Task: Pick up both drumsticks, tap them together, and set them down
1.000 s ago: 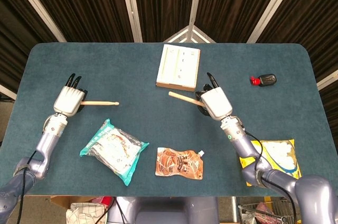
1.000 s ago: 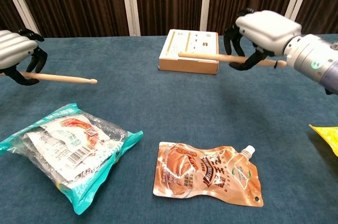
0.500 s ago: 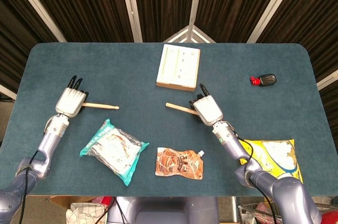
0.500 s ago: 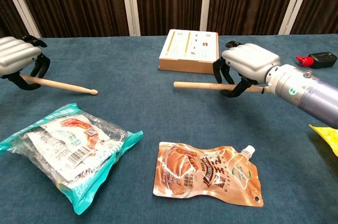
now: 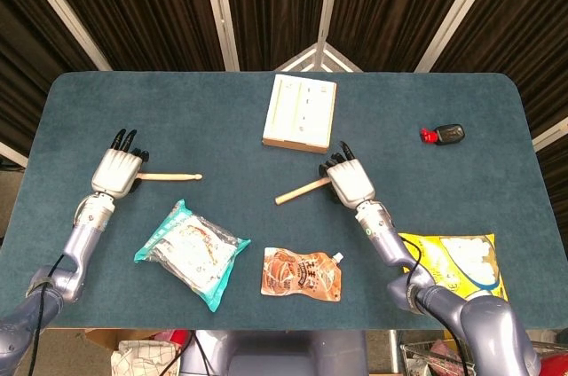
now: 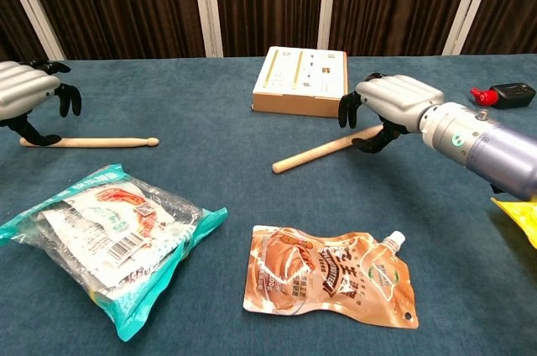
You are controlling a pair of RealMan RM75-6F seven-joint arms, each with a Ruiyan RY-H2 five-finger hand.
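One wooden drumstick (image 6: 88, 142) lies flat on the blue table at the left, also visible from the head camera (image 5: 170, 176). My left hand (image 6: 29, 96) (image 5: 117, 170) hovers over its butt end with fingers lifted off it. The other drumstick (image 6: 323, 151) (image 5: 300, 190) lies slanted on the table near the middle, butt end toward the front left. Over its tip end arches my right hand (image 6: 394, 104) (image 5: 349, 179), fingers curved and loose, with a gap above the stick.
A flat white box (image 5: 300, 112) sits behind the right stick. A clear snack bag with teal edges (image 6: 101, 234) and a brown spouted pouch (image 6: 327, 276) lie in front. A yellow packet (image 5: 461, 262) and a small black-and-red object (image 5: 444, 134) are at the right.
Both hands came down and let their sticks go onto the table. The right stick swung so that its butt end now points to the front left.
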